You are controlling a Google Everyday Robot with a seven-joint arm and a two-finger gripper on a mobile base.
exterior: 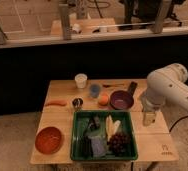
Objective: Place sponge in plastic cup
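The sponge [98,146], a greyish-blue block, lies in the front left part of the green bin [77,135] on the table. The plastic cup [94,90], small and blue, stands upright at the back middle of the table, between a white cup and an orange fruit. My gripper [149,119] hangs at the end of the white arm over the right side of the table, to the right of the bin. It is far from both the sponge and the cup, and nothing shows in it.
A white cup [80,80], a small dark metal cup [77,103], an orange fruit [103,100], a purple bowl [121,100] and a carrot [56,103] sit around the blue cup. An orange-red bowl [49,140] is front left. The bin also holds grapes [119,142] and a banana [112,125].
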